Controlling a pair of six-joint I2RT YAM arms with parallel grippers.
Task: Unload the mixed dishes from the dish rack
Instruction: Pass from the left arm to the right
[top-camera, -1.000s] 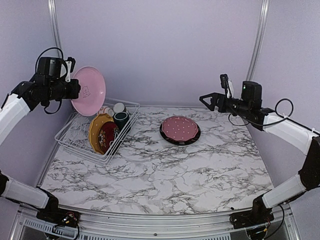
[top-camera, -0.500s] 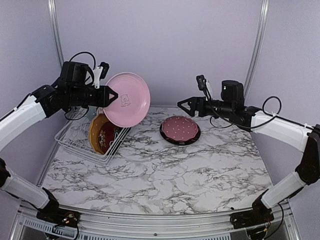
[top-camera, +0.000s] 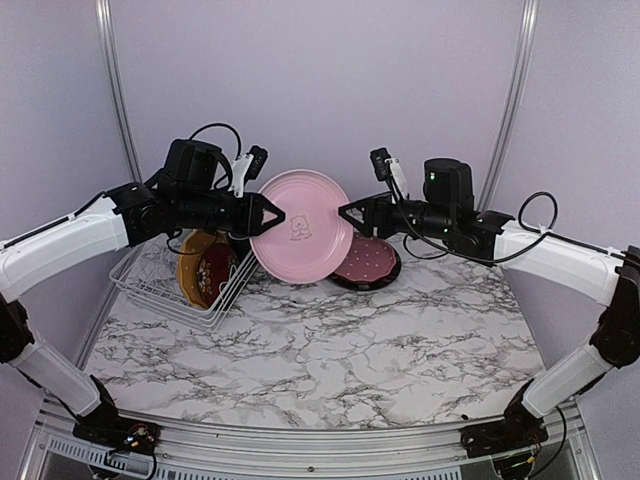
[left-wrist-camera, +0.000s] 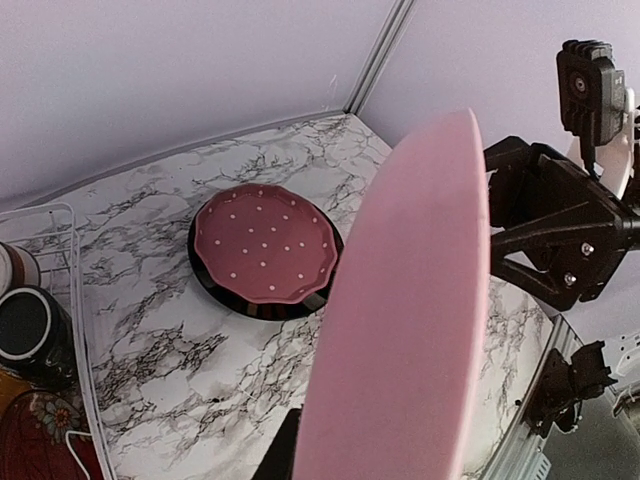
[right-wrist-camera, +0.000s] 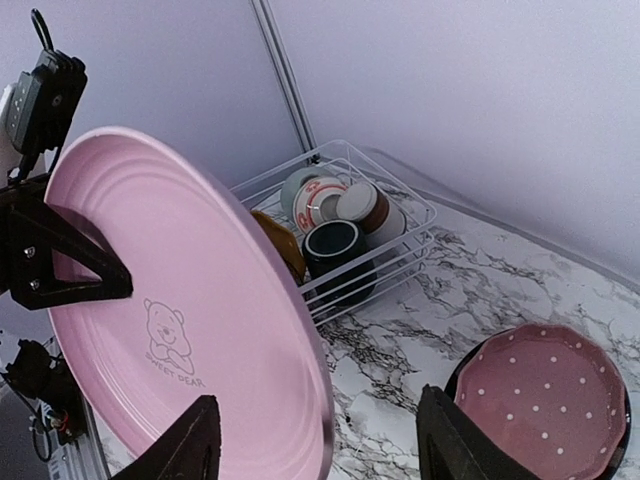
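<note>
Handover step, by the look of it. The left gripper (top-camera: 268, 214) is clamped on the left rim of a big pale pink round plate with a bear print (top-camera: 300, 227), held on edge in the air, up and to the right of the white wire dish rack (top-camera: 160, 303). The right gripper (top-camera: 348, 211) sits at the plate's opposite rim. In the right wrist view its jaws stand apart on either side of the rim, not pinching it yet. Right of the rack, a pink white-dotted plate (left-wrist-camera: 262, 245) lies on a black round plate (left-wrist-camera: 205, 285) on the marble table (top-camera: 330, 350). In the rack are a scalloped orange-yellow plate (top-camera: 190, 262), a dark red floral plate (top-camera: 215, 272), a dark teal mug (right-wrist-camera: 335, 250) and small pale cups (right-wrist-camera: 320, 195). Next move probably calls for the right jaws to close firmly on the rim before the left lets go. After that the plate likely goes flat onto the stack right of the rack.
</note>
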